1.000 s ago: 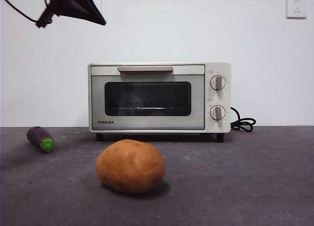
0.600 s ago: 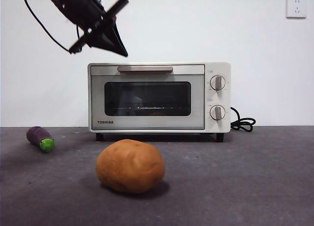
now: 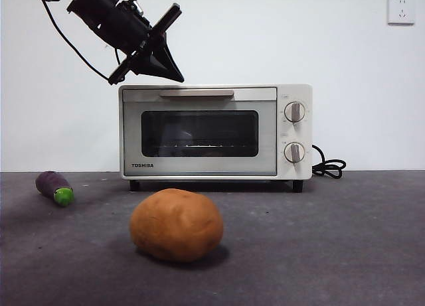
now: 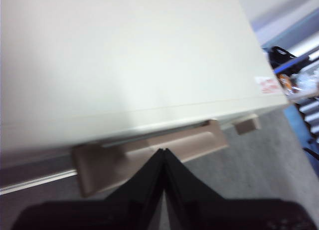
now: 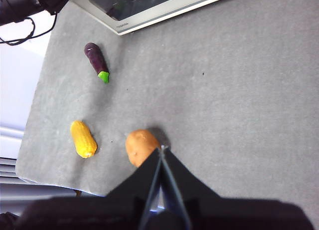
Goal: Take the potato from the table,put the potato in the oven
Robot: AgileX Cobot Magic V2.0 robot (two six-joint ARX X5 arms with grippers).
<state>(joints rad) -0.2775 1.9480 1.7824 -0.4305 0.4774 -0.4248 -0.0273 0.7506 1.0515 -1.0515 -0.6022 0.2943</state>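
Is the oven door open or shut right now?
Shut. The oven door sits flush upright, its bar handle at the top; the left gripper, fingers closed, hovers by it.

A lab-like test setup: bare white wall [image 3: 358, 87], grey table [image 3: 345, 253].

The left wrist view is blurred throughout: the oven [image 4: 124, 60] fills it, cut off on three sides, its bar handle [image 4: 149, 152] soft-edged and partly hidden behind the left pincer [image 4: 163, 152]. A red label [image 4: 267, 85] near the oven's corner is unreadable. In the right wrist view, the right pincer [image 5: 161, 150] covers one end of the potato [image 5: 138, 146], and only the lower part of the oven's front shows. In the front view, the arm above the oven runs out of frame.
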